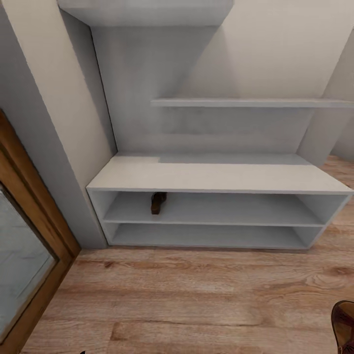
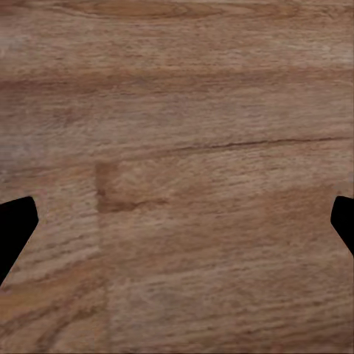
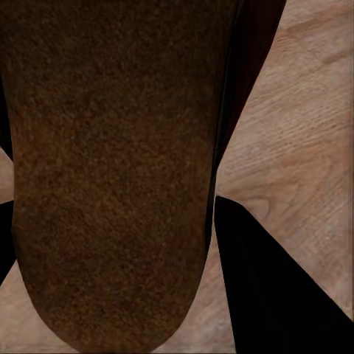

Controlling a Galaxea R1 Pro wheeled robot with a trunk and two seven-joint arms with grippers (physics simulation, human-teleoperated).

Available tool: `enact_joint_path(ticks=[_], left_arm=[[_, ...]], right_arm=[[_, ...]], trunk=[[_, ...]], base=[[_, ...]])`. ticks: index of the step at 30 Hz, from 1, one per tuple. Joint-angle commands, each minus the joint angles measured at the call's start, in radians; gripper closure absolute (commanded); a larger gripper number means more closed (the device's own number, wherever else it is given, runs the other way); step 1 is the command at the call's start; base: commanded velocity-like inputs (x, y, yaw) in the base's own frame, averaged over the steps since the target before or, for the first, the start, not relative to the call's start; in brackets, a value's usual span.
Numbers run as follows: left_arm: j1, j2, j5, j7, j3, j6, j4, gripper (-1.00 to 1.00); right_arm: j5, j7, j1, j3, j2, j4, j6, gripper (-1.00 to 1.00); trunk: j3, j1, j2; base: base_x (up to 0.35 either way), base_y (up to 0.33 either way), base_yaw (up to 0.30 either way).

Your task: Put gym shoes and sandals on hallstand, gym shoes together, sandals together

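One sandal [image 1: 158, 202] stands on the shoe rack's [image 1: 216, 178] upper shelf, toward its left; the second sandal [image 3: 110, 177] sits clamped in the right gripper [image 3: 214, 221] well above the floor [image 1: 187, 300]. The left gripper [image 2: 177, 228] hangs apart, empty. Next, seemingly: carry it beside its mate.

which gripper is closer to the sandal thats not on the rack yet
Right. The right gripper has its fingers on either side of the sandal, whose edge shows at the head view's lower right. The left gripper hangs open over bare floor.
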Motion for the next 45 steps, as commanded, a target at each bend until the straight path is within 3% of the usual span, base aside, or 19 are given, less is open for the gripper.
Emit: enact_joint_path(ticks=[1,22,36,37,42,45], left_arm=[[0.000,0.000,0.009,-0.012,0.003,0.002,0.000,-1.00],[0.000,-0.003,0.007,-0.021,0.006,0.003,0.002,-1.00],[0.000,0.000,0.007,-0.021,0.006,0.002,0.002,-1.00],[-0.001,-0.002,0.007,-0.021,0.004,0.000,-0.009,-1.00],[-0.005,-0.007,-0.001,-0.020,-0.006,-0.001,-0.027,-1.00],[-0.008,-0.014,-0.029,-0.019,-0.012,0.004,-0.066,-1.00]], right_arm=[[0.007,0.006,-0.001,-0.005,0.001,-0.002,-0.001,1.00],[0.007,0.006,-0.001,-0.005,0.001,-0.004,-0.001,1.00],[0.007,0.006,0.000,-0.004,0.020,-0.007,-0.001,1.00],[0.007,0.006,-0.001,0.012,0.035,-0.010,-0.002,1.00],[0.007,0.006,-0.001,0.050,0.041,-0.008,-0.002,1.00],[0.008,0.008,0.000,0.112,0.042,0.002,-0.003,1.00]], trunk=[[0.000,0.000,0.000],[0.000,0.000,0.000],[0.003,0.000,0.000],[0.003,0.000,0.000],[0.003,0.000,0.000],[0.003,0.000,0.000]], base=[[-0.225,0.243,0.000],[-0.198,0.254,0.000],[-0.044,0.025,-0.072],[-0.006,0.000,-0.002],[-0.003,0.000,-0.001],[0.000,0.000,0.000]])
